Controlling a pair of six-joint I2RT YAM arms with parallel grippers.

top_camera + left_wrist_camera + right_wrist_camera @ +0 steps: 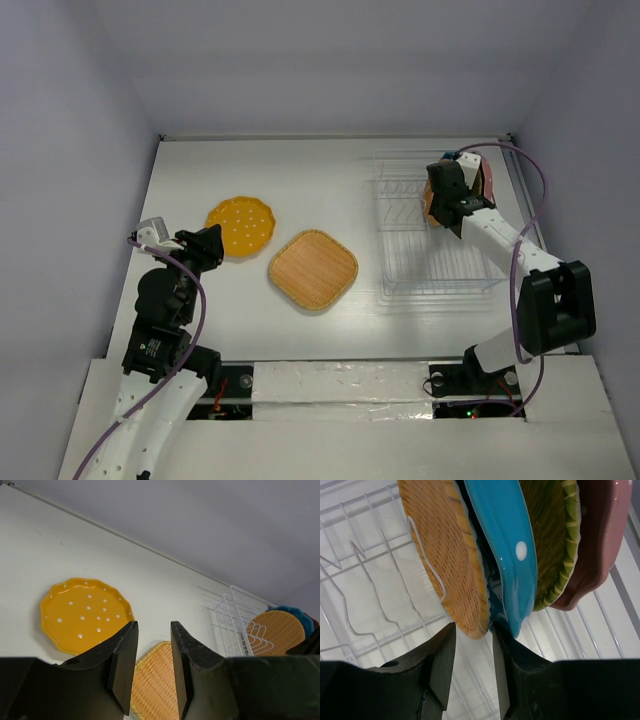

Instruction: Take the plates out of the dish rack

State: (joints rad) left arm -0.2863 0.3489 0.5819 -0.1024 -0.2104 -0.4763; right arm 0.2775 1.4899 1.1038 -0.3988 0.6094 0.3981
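Observation:
A yellow dotted plate (240,226) and a rounded-square woven plate (313,268) lie flat on the table, left of the dish rack (430,255). Both also show in the left wrist view, the yellow plate (85,614) and the woven plate (155,685). My left gripper (205,245) is open and empty, above the table beside them. My right gripper (447,200) is over the rack's far end. In the right wrist view it (474,630) is open, its jaws astride the rim of an upright round woven plate (445,555). Behind that stand a blue plate (505,545), another woven plate (555,540) and a pink plate (600,540).
The rack's near slots (370,605) hold nothing. Grey walls enclose the white table (300,180) on the left, back and right. The rack stands close to the right wall.

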